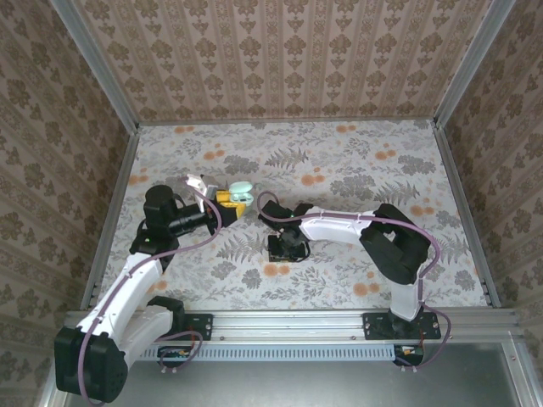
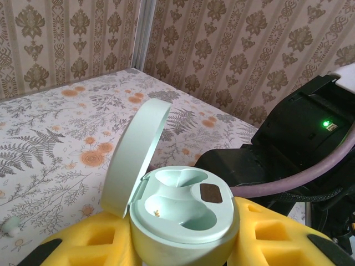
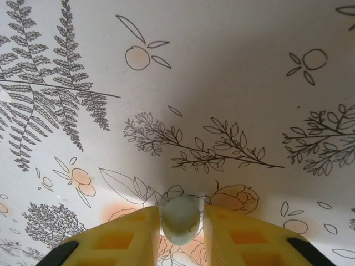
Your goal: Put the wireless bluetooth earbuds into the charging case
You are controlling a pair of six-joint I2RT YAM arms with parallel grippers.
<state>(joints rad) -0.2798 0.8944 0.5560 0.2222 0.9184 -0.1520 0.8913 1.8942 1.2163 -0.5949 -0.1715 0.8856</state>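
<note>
— Where is the case (image 2: 183, 216) now?

— In the left gripper (image 1: 229, 197). Its two yellow fingers (image 2: 89, 244) press on the case from both sides, so this gripper is clamped on it. From above, I see the case over the left half of the tabletop (image 1: 382, 186), close to the middle line and about halfway between the near edge and the far edge.

— Is it open?

— Yes. The lid (image 2: 136, 149) stands up on its hinge, on the side of the far edge. Inside there are two hollows, and beside them there is a small dark patch on the flat face.

— And the earbud (image 3: 180, 219)?

— It is a pale green one, and it sits between the fingers (image 3: 127, 235) of the right gripper (image 1: 287, 246). The fingers are still partly open, so I would say this gripper is not yet grasping the earbud. The gripper points down at the middle of the tabletop, a little closer to the near edge. It is near the case but apart from it. I cannot tell if the earbud rests on the tabletop or hangs just above it.

— Anything else on the tabletop?

— In the left wrist view, one small pale thing (image 2: 11, 225) lies on the flowered surface, beside the left gripper. It is too small for me to say what it is.
</note>
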